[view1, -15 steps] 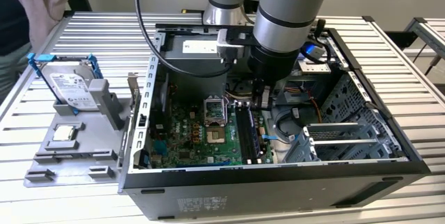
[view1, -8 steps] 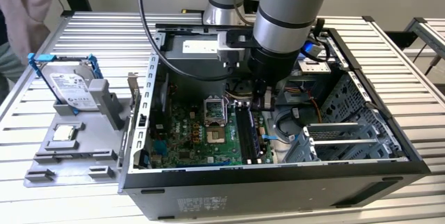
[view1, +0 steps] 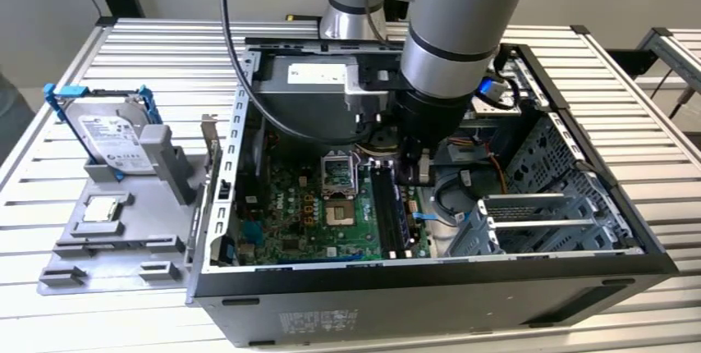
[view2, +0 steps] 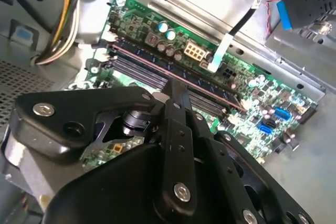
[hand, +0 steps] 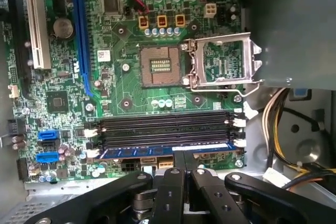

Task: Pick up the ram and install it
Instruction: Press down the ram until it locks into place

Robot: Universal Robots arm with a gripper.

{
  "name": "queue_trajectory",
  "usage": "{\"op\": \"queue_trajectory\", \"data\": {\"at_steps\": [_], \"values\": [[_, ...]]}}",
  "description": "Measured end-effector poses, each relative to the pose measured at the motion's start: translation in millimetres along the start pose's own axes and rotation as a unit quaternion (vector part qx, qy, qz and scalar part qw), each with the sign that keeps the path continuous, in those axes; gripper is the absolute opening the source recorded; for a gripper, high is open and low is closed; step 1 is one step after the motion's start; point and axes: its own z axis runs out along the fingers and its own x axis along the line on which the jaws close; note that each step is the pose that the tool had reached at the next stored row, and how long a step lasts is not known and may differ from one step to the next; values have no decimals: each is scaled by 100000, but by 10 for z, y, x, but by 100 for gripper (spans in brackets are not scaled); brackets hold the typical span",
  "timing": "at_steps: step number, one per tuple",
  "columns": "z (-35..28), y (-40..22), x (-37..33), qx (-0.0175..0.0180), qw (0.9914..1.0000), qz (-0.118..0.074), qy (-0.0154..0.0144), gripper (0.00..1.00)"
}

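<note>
The claw's [hand: 177,174] tips show past its own black linkage in both wrist views. The arm [view1: 455,49] reaches straight down into the open PC case [view1: 438,275] on the desk [view1: 66,205]. Claw pinched narrow on the ram [hand: 168,151] (blue stick), sitting in the slot nearest the motherboard's [hand: 126,87] edge.
</note>
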Motion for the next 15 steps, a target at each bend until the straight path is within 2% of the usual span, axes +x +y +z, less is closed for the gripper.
{"op": "queue_trajectory", "data": {"at_steps": [4, 8, 15], "values": [[70, -50, 21, -26, 99999, -451, 6, 0], [81, -59, 30, -264, 99999, -456, 27, 0], [206, -63, 82, -305, 99999, -453, 35, 0]]}}
